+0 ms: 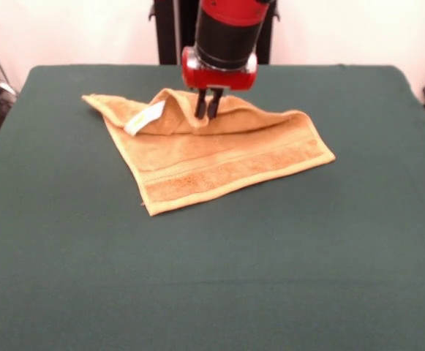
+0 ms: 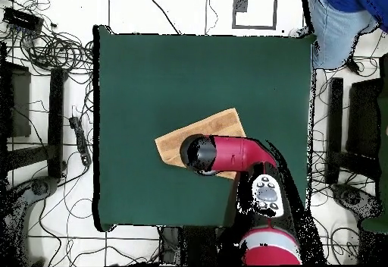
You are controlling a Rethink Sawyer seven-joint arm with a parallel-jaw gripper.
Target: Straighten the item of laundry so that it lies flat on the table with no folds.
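End effector [image 1: 206,111] pinching the towel's raised fold, far side of the counter.

The orange-tan towel [image 1: 219,157] is lying on the green counter [image 1: 212,278] toward its far half, with its back portion humped up and a white label [image 1: 145,118] showing. The two fingers are standing close together, seemingly clamping on that ridge. If the pinch is catching two layers, pulling is likely dragging the whole towel rather than opening the fold; a shallow grip may be slipping off.
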